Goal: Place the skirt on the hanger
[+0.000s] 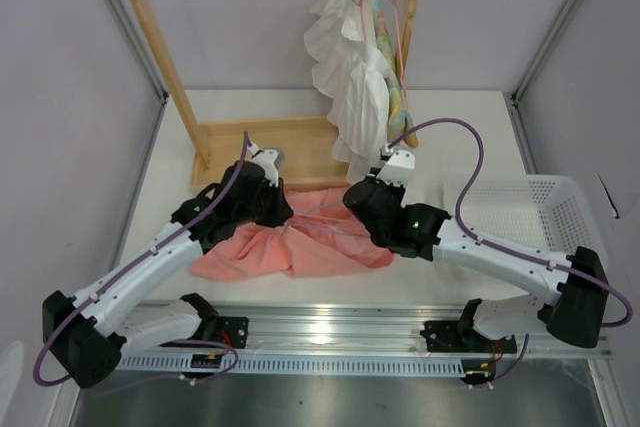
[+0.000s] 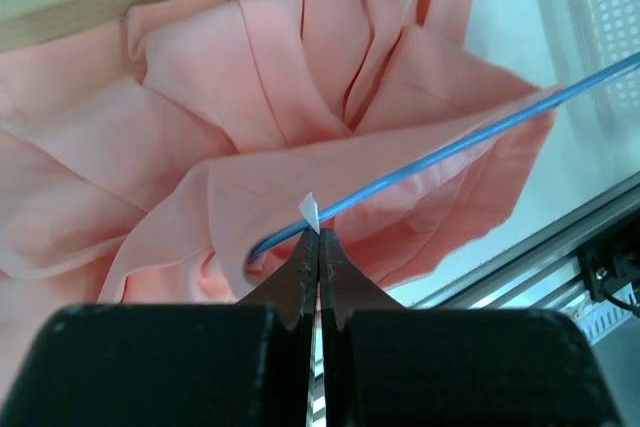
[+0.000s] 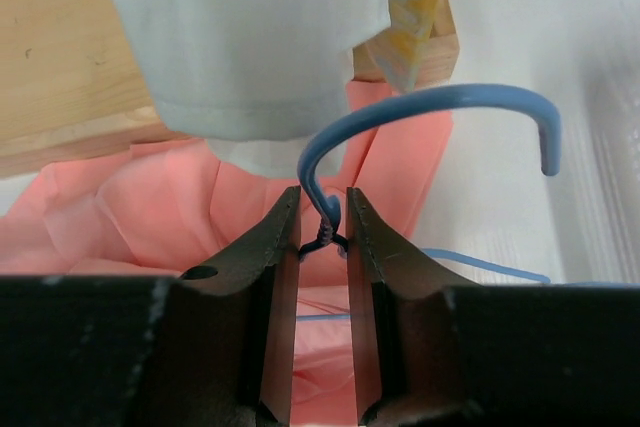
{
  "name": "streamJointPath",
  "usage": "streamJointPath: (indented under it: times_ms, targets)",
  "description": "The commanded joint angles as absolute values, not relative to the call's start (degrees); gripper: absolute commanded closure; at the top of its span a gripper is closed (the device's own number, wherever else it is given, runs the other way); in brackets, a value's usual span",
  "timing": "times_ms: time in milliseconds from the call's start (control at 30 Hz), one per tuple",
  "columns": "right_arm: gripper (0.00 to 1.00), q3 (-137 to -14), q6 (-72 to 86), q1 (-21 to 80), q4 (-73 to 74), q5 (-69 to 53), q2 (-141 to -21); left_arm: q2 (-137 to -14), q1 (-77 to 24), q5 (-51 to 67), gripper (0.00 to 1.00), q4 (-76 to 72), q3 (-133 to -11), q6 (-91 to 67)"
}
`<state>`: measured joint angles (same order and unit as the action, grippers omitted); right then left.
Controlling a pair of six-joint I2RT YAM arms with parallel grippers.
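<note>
Skirt lies crumpled mid-table in the top view. Rack base sits at its 12 o'clock and the white basket is out at 3.

Step in hand, as I read it: feeding the hanger into the waist opening.

- **R gripper**: jaws narrowed onto the hanger's twisted neck, just under the hook. In its wrist view the hook curls off toward 2 o'clock.
- **L gripper**: jaws pressed fully together, tips at the waistband edge right by the white label. Can't tell whether cloth is actually pinched betw them.
- **Wire:** in the L wrist view the blue wire comes in from 2 o'clock and dips into the waist opening just at 9 o'clock of the tips.

To do it well, IMO:

- L shd lift the waistband edge so the opening gapes, not lies flat.
- R shd push the wire along its own line w/o twisting. The neck is thin and may spin in the grip.
- Watch the pleats, since the wire end cd snag a fold instead of passing inside.
- Keep the hook clear of the white garment hanging at 12 o'clock of R.
</note>
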<state>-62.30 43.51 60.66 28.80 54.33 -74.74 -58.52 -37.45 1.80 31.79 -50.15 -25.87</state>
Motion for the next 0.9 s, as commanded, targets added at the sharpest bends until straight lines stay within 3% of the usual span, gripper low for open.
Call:
streamJointPath:
  times_ms: [0, 533, 867]
  targets:
    - [1.00, -61.3, 46.8, 60.8, 23.8, 51.9, -71.5, -59.5, -38.3, 2.0, 1.00, 27.2, -54.7, -25.2]
    - [1.00, -62.3, 47.5, 54.8, 21.9, 48.5, -64.7, -58.2, -40.4, -1.0, 1.00, 30.6, -59.0, -24.3]
    - [1.00, -67.6, 45.3, 54.2, 20.9, 45.5, -63.2, -57.3, -40.4, -1.3, 1.00, 32.3, -68.6, -24.2]
